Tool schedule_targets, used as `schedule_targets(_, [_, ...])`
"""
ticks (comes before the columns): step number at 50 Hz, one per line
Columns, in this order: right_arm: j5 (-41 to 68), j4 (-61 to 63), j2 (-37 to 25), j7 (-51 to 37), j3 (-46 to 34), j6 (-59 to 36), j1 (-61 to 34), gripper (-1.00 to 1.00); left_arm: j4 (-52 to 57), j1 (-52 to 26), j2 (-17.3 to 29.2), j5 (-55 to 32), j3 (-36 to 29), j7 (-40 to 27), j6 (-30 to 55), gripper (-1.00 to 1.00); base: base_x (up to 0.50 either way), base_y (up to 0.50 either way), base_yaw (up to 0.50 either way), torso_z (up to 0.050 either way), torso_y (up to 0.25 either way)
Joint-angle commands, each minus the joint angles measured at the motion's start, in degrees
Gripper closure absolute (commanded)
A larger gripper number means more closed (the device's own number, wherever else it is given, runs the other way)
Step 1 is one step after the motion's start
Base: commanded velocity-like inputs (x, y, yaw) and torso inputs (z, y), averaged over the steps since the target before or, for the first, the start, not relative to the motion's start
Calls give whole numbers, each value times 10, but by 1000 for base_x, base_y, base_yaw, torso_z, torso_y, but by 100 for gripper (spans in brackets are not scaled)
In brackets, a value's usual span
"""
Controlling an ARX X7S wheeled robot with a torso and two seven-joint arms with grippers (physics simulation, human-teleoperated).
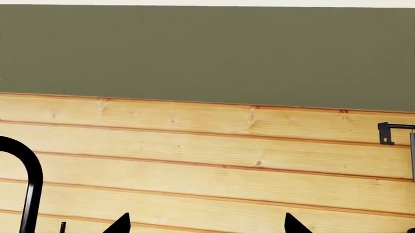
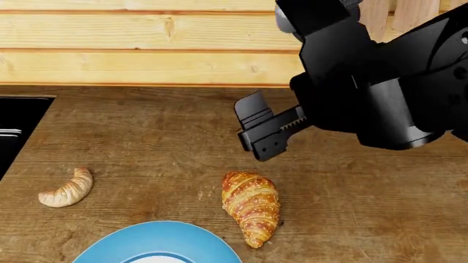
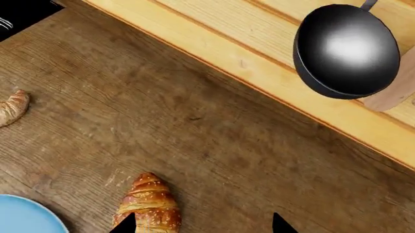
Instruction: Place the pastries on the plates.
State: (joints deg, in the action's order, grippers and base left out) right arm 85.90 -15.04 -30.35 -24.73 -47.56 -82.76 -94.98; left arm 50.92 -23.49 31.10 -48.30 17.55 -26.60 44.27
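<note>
A plump golden-brown croissant lies on the dark wooden counter, just right of a sky-blue-rimmed plate at the near edge. A pale, thin crescent roll lies further left. My right gripper hangs open above the counter, a little behind the croissant. In the right wrist view the croissant sits by one fingertip of the right gripper, with the plate and the roll to its left. My left gripper is open with nothing between its fingers, facing a plank wall.
A light wooden plank wall backs the counter. A dark recess lies at the counter's left end. A black pan hangs against the wall. The left wrist view shows a black curved pipe and a black hook.
</note>
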Motion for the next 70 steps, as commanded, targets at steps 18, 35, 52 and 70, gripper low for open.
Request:
schedule_targets(18, [-59, -61, 38, 88, -61, 42, -16, -100, -3, 7, 5, 3, -4, -1, -10, -100, 0, 0, 0, 0, 0])
schedule_targets(35, [-89, -93, 72, 155, -108, 54, -6, -100, 16, 16, 12, -25, 11, -17, -1, -100, 0, 0, 0, 0, 0])
schedule_targets(52, [-144, -162, 105, 228, -163, 93, 12, -100, 24, 22, 13, -32, 9, -29, 1, -100, 0, 0, 0, 0, 0])
schedule_targets(70, [-153, -195, 136, 245, -172, 124, 40, -100, 30, 30, 15, -46, 11, -37, -2, -100, 0, 0, 0, 0, 0])
